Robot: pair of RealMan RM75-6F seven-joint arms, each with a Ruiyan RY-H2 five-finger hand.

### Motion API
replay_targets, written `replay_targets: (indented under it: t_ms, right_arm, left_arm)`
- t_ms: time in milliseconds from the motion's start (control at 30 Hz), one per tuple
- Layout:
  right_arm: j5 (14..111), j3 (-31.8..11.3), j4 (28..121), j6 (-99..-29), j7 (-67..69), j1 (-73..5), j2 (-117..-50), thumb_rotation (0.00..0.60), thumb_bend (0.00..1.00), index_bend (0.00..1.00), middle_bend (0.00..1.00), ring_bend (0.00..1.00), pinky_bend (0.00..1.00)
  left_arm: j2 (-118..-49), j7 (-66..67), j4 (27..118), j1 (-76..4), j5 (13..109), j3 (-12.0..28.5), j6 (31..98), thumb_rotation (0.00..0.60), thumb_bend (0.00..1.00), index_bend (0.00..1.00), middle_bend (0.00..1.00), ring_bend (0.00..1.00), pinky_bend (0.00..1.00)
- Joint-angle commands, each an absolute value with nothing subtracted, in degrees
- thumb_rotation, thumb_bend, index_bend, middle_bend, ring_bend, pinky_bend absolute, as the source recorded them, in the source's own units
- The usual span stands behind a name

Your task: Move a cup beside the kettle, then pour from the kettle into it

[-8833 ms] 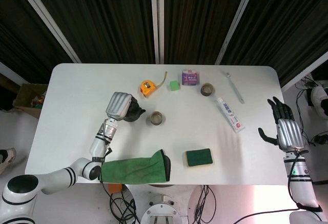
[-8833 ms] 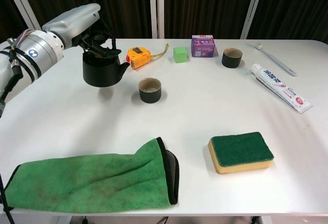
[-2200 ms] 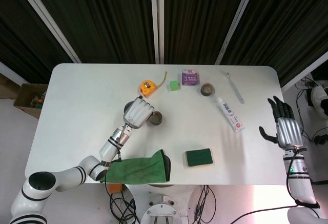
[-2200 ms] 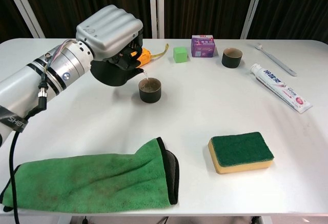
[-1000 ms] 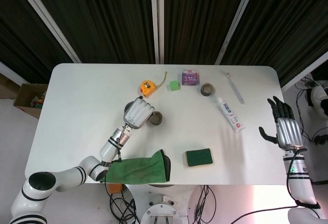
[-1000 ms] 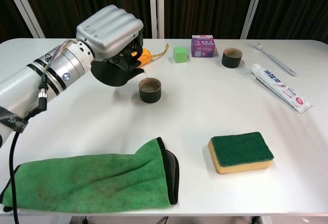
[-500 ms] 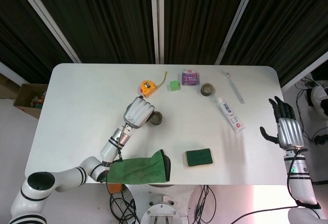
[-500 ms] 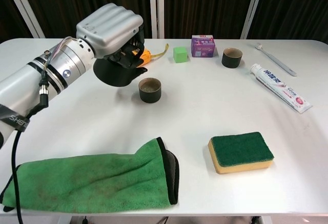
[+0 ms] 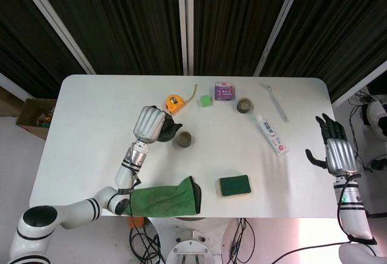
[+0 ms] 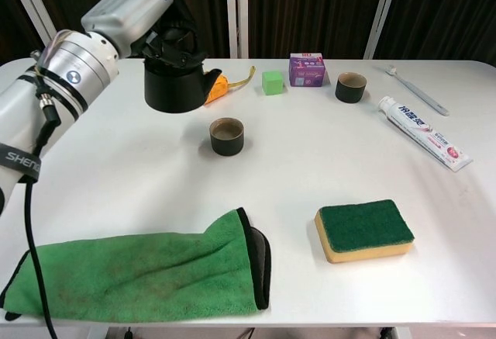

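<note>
My left hand (image 10: 128, 9) (image 9: 148, 122) grips the black kettle (image 10: 177, 84) (image 9: 164, 130) by its top handle and holds it upright in the air, up and to the left of the dark cup (image 10: 226, 136) (image 9: 184, 138). That cup stands on the white table (image 10: 294, 160) with liquid in it. A second dark cup (image 10: 350, 87) (image 9: 244, 104) stands at the back right. My right hand (image 9: 336, 149) hangs open past the table's right edge, holding nothing; the chest view does not show it.
A green cloth (image 10: 139, 273) lies at the front left and a green-topped sponge (image 10: 363, 230) at the front right. Behind the kettle are an orange tape measure (image 9: 173, 103), a green cube (image 10: 272, 82) and a purple box (image 10: 307, 68). Toothpaste (image 10: 422, 141) and a toothbrush (image 10: 418, 89) lie at the right.
The kettle was tilted with its spout over the near cup; my left hand has now swung it back upright and lifted it up and to the left. The right hand stayed put.
</note>
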State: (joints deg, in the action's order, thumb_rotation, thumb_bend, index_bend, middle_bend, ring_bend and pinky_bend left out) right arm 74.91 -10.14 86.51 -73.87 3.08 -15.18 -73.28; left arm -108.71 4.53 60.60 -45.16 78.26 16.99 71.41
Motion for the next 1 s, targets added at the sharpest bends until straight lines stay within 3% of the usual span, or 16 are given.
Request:
replay_targets:
  t_ms: [33,633,1000]
  right_arm:
    - [74.95,-10.34,86.81,-73.99,3.04,-15.28,-73.15,0.600,0.28,0.00,0.00,0.00,0.00]
    - [73.50,-12.07,92.59,-75.94,0.46,-14.81,-69.67,0.600,0.28,0.00,0.00,0.00,0.00]
    - [73.10,-11.75,93.55,-76.43,-0.48,-14.35,-69.38,0.600,0.28,0.00,0.00,0.00,0.00]
  left_arm:
    - [-106.72,-1.30,62.47,-41.90,76.27,17.62,72.59,0.600,0.37,1.00,1.00,1.00,0.71]
    - [-109.20,-24.10,44.86,-33.43,78.26,12.40,75.50,0.600,0.38,1.00,1.00,1.00,0.70]
    - [-113.85,-23.90,31.14,-33.39,80.87,9.27,74.02,0.600,0.39,1.00,1.00,1.00,0.70]
